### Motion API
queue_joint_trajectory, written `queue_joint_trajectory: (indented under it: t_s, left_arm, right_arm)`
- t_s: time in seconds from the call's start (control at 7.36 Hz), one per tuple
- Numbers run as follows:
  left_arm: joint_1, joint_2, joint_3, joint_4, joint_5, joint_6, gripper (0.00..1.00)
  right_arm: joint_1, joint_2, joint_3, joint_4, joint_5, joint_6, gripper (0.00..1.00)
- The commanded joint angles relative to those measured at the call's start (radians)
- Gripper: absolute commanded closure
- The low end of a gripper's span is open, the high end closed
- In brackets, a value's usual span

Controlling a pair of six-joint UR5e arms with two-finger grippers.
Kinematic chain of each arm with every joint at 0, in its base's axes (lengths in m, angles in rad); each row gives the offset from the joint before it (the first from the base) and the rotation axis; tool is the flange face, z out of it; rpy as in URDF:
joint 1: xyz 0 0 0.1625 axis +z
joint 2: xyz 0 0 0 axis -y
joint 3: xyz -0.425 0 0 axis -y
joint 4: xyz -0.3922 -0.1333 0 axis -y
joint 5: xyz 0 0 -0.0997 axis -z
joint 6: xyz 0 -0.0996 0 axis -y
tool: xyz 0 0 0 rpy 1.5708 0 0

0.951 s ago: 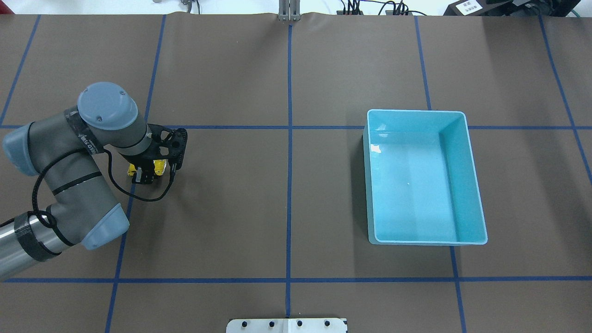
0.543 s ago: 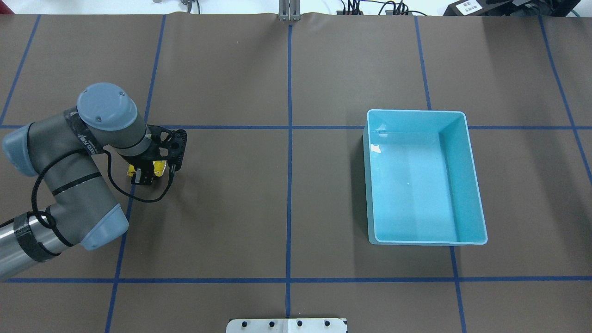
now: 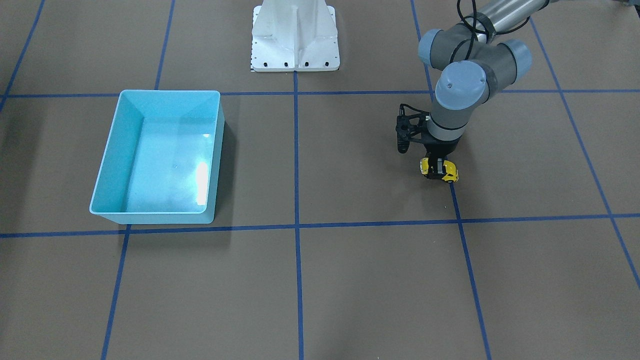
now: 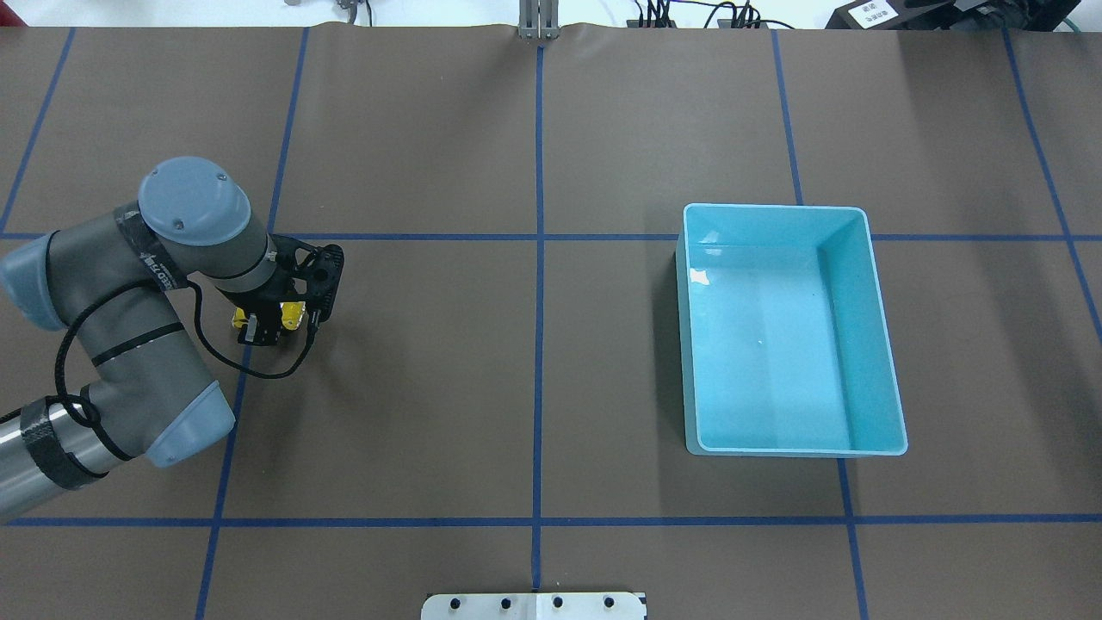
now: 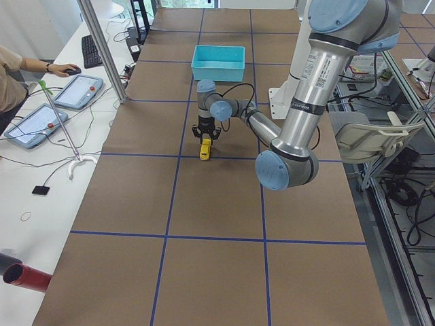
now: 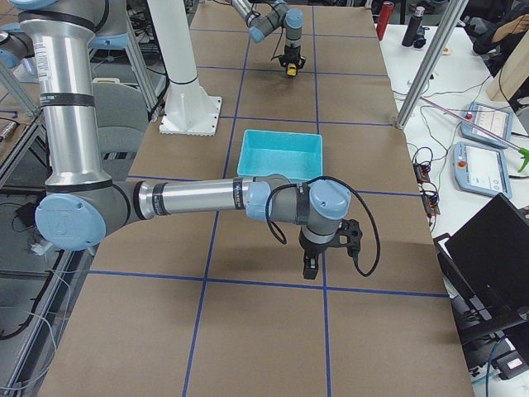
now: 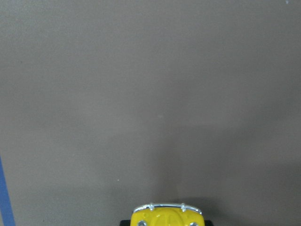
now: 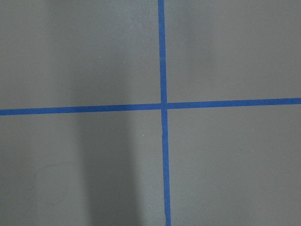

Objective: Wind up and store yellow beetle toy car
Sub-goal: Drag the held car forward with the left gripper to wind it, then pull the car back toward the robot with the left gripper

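As the front view shows: our left gripper [image 3: 438, 167] is clamped across the car [image 3: 451, 175], low at the table [image 3: 350, 280]; the bin [image 3: 170, 91], well apart, holds nothing.
Overhead: yellow shows either side of the fingers [image 4: 265, 331]; we judge winding under way, storing left.
Left side: car directly beneath the gripper.
Right side: our right gripper [image 6: 312, 266] hangs over the table; whether its fingers are apart we cannot tell.
Left wrist: car's bumper end at the bottom edge; black fingertips just visible on both sides.
Right wrist: only tape lines [image 8: 162, 105].
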Motion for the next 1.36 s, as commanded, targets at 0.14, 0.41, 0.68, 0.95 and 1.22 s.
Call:
queue_joint_trajectory:
  t_s: [0.14, 0.41, 0.68, 0.95, 1.22]
  left_arm:
    - [-0.003, 0.036, -0.007, -0.030, 0.003, 0.002, 1.00]
    - [-0.006, 0.055, -0.010, -0.036, 0.003, 0.002, 1.00]
    - [-0.012, 0.098, -0.012, -0.088, 0.003, 0.002, 1.00]
    - [-0.037, 0.137, -0.015, -0.128, -0.001, 0.020, 1.00]
    - [-0.060, 0.160, -0.018, -0.144, -0.003, 0.054, 1.00]
  right_arm:
    - [0.000, 0.000, 0.000, 0.000, 0.000, 0.000, 0.00]
    - [-0.002, 0.000, 0.000, 0.000, -0.002, 0.000, 0.00]
    - [-0.003, 0.000, -0.002, 0.000, -0.002, -0.002, 0.00]
    - [-0.003, 0.000, -0.003, -0.002, -0.003, -0.002, 0.00]
    - [-0.003, 0.002, -0.003, -0.002, -0.003, -0.003, 0.00]
